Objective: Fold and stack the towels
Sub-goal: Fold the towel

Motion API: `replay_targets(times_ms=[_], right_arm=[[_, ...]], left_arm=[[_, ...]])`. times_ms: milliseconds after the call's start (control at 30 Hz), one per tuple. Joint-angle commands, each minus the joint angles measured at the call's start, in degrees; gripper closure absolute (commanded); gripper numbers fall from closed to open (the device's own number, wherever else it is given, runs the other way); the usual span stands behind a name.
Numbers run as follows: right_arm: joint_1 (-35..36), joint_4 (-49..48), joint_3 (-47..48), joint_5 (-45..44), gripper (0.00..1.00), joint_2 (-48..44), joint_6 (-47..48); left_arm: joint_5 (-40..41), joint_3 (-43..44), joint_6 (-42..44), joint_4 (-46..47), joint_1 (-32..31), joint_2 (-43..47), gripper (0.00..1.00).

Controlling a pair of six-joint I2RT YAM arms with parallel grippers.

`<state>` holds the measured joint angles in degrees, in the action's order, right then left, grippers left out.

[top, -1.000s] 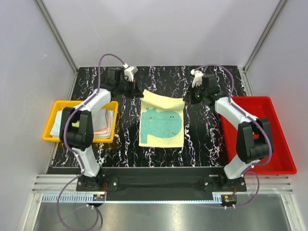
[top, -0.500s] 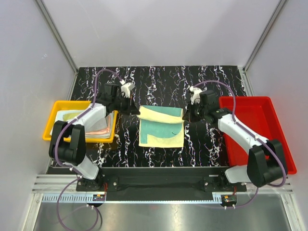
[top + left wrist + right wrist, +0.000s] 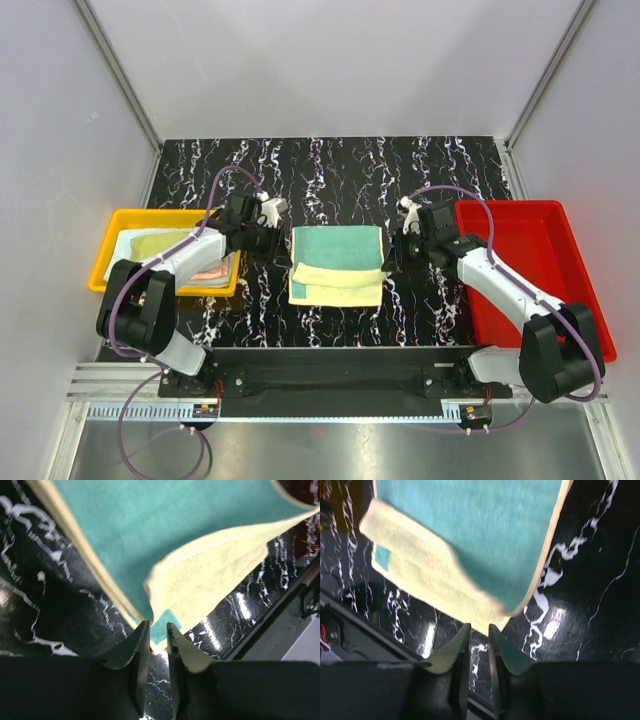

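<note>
Pale walls (image 3: 330, 70) enclose a black, white-veined surface (image 3: 330, 160). At its left edge a yellow tray (image 3: 105, 265) is seen, and stacked towels (image 3: 165, 243) are held in it, a pale yellow-green one on top and a pink one showing beneath. Just right of the tray, the left tool (image 3: 272, 243) is placed low beside the left edge of the folded towel (image 3: 338, 265). In the left wrist view its fingers (image 3: 140, 640) are parted by a narrow gap with nothing gripped, the towel's corner lying just ahead of the tips. The folded towel is laid flat at the middle of the surface, its teal side turned up over the far part and a yellow band left along the near edge. The right tool (image 3: 395, 255) is placed beside the towel's right edge, likewise slightly parted and empty in its own view (image 3: 476, 626). A red tray (image 3: 560, 240) is set at the right edge.
</note>
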<state>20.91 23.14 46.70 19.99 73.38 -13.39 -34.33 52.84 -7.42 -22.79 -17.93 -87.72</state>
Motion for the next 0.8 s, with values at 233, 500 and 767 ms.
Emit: replay_targets(times_ms=[233,500,767], right_arm=[[0.28,3.24,-0.56,-0.47,0.66,-1.76,-8.58],[0.28,-4.24,7.43,-5.48,0.68,12.81,-5.43],[0.28,-2.31,9.21,-3.73,0.71,18.64,-4.1]], left_arm=[[8.76,-1.51,-10.31,5.53,-2.98,7.66,0.64],[9.45,7.8,-12.0,6.7,-4.3,-9.28,0.64],[6.39,7.81,-11.74,7.32,-5.88,-12.04,0.64]])
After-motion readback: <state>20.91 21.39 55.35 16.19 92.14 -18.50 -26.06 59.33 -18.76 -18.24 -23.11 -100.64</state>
